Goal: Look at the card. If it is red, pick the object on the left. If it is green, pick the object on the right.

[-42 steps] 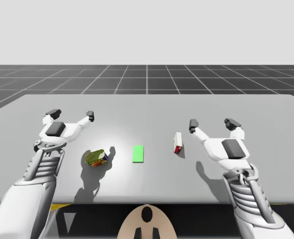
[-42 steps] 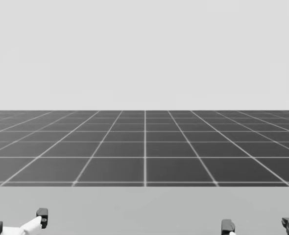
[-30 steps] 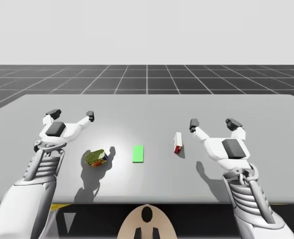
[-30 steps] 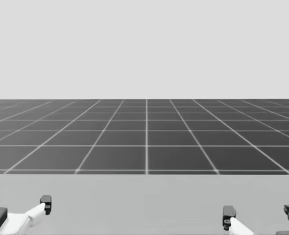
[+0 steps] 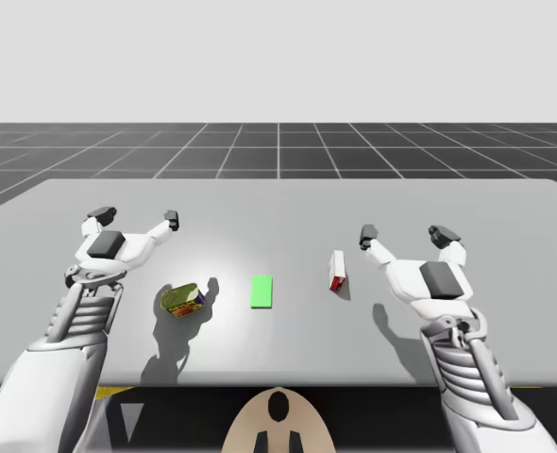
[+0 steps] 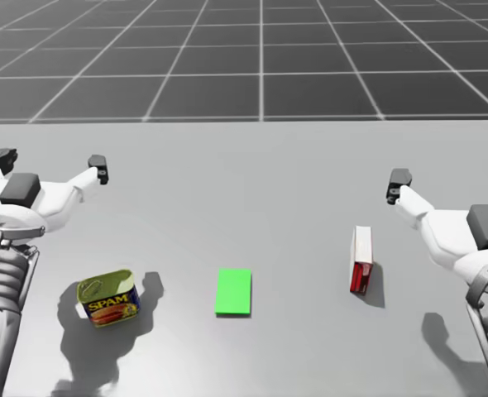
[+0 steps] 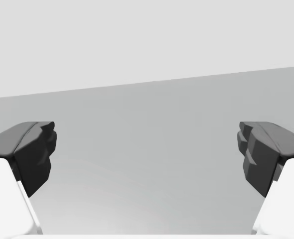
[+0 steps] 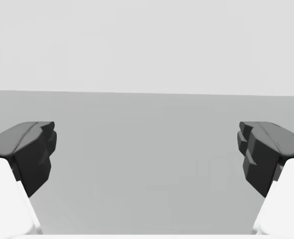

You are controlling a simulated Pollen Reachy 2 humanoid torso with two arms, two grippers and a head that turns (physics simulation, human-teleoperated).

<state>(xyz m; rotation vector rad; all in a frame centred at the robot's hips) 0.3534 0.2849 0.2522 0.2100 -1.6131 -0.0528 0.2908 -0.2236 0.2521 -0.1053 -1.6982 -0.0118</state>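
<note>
The green card [image 6: 233,291] lies flat on the table [image 5: 288,212], so the thing to take is the one on the right, the red and white box [image 6: 361,260]. It sits beside my right gripper [image 5: 403,234], on that gripper's inner side, the side toward my other arm. It is near the inner finger but apart from it, level with the root of that finger rather than its tip, and not between the two fingers.

The right gripper hovers above the table with its fingers spread wide and nothing in them. In the right wrist view bare grey table shows between and ahead of them.

The box is thin and stands on a long narrow edge. Its long axis runs from the near side of the table toward the far side, roughly along the line in which the right gripper points. Its end nearest me is red and the rest is mostly white.

The card is further out on the same inner side of the right gripper, past the box. Past the card is a green and yellow can [image 6: 109,298], near my left gripper [image 5: 135,217], which is also spread wide and holds nothing.

The table is plain light grey. Behind it a dark floor [image 5: 278,146] with a pale grid runs to a blank pale backdrop.
</note>
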